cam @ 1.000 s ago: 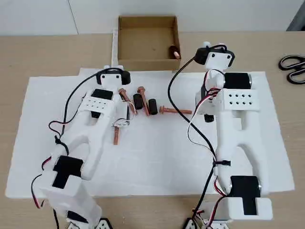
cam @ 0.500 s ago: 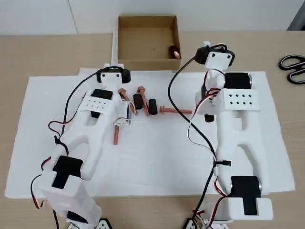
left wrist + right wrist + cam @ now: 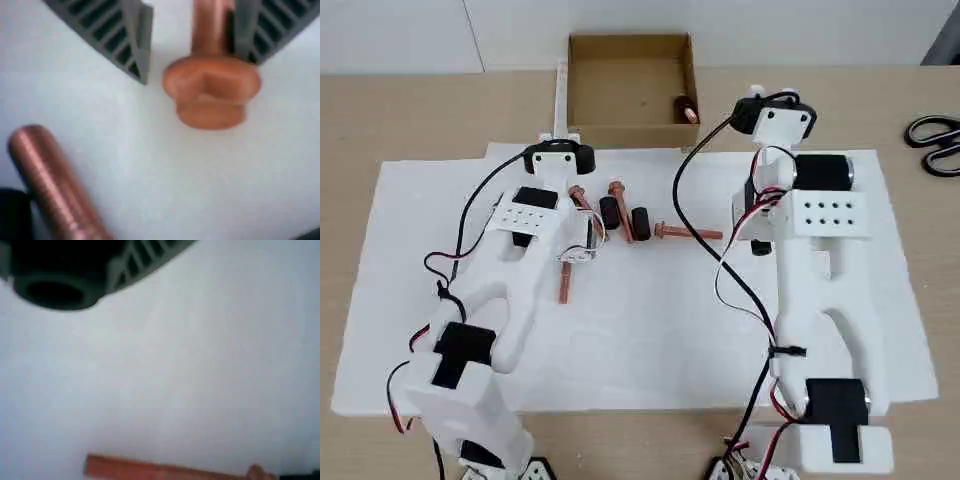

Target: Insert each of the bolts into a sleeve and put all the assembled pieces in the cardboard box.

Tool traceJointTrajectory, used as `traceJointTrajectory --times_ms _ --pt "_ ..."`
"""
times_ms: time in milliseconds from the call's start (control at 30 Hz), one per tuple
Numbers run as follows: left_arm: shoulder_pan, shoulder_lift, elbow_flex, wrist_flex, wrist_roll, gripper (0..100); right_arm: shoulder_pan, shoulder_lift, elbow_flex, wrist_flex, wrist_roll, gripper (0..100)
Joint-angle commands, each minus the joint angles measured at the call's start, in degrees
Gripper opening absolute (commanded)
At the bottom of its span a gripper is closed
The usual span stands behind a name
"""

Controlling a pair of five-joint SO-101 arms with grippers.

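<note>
My left gripper (image 3: 568, 262) stands open over the white sheet, around a copper bolt (image 3: 210, 92) whose shaft lies against one grey finger (image 3: 260, 30). The other finger (image 3: 125, 40) stands apart from the shaft. This bolt (image 3: 563, 284) points toward the table's front. My right gripper (image 3: 757, 238) is shut on a black sleeve (image 3: 55, 287), just above the sheet. Three more bolts (image 3: 582, 200) (image 3: 620, 208) (image 3: 688, 232) and two black sleeves (image 3: 610, 212) (image 3: 641, 221) lie between the arms. The cardboard box (image 3: 582, 85) at the back holds one assembled piece (image 3: 686, 108).
The white sheet (image 3: 650, 330) covers the middle of the wooden table, with bare room toward its front. Scissors (image 3: 932, 140) lie at the far right edge. Cables hang from both arms.
The right arm has shifted slightly to the right with the sleeve. The left arm and its bolt have hardly moved.
</note>
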Motion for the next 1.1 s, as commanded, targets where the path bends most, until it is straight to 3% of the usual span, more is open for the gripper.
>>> traceJointTrajectory --times_ms 0,333,767,1067 --pt "-0.53 1.67 -2.68 -0.44 -0.18 6 0.57 -4.97 -1.23 0.31 -0.53 0.9" --pt "-0.53 1.76 -4.00 1.14 -0.18 1 0.66 -5.93 -1.14 0.31 -0.44 0.9" --pt "-0.09 1.76 -22.20 17.49 -0.62 1 0.66 -5.93 -1.14 -0.13 -0.26 0.9" --pt "-0.18 1.76 -42.33 33.93 -4.92 1 0.40 -6.20 -1.14 -0.22 -0.18 0.9"
